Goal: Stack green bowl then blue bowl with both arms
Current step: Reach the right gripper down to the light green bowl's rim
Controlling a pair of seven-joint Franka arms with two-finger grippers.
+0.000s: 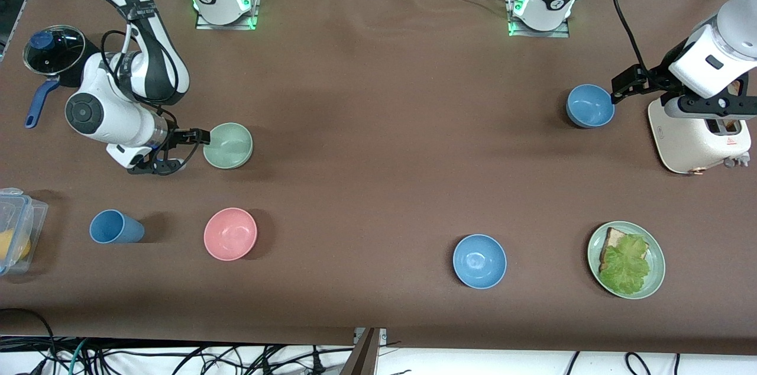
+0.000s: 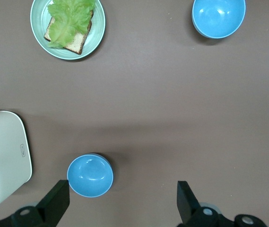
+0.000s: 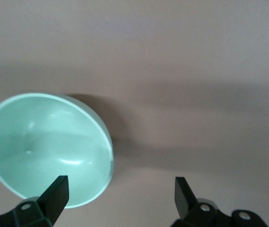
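I see the green bowl (image 1: 228,145) upright on the table (image 1: 378,144) toward the right arm's end, farther from the front camera than the pink bowl (image 1: 230,233). My right end effector (image 1: 184,151) is low beside it, on the side toward that end of the table. In the right wrist view its fingers (image 3: 54,195) are spread wide; one tip sits at the green bowl's (image 3: 47,149) rim, the other over bare table, so nothing is pinched.

The blue bowl (image 1: 590,106) stands upright toward the left arm's end, just beside the toaster (image 1: 698,135). My left end effector (image 1: 621,88) is high above the table on its toaster side. In the left wrist view the fingers (image 2: 56,201) are spread apart, with the blue bowl (image 2: 90,175) appearing close to one tip and the gap otherwise over bare table; it holds nothing.

A second blue bowl (image 1: 479,261) sits nearer the front camera, beside the plate (image 1: 653,280) that carries bread (image 1: 612,240) topped with lettuce (image 1: 626,264). A blue cup (image 1: 115,227) stands upright beside the pink bowl, toward the right arm's end, and a clear box (image 1: 18,230) sits at the table's edge past it. A pot (image 1: 54,55) with a glass lid and blue handle is farther from the camera than the right arm's wrist.
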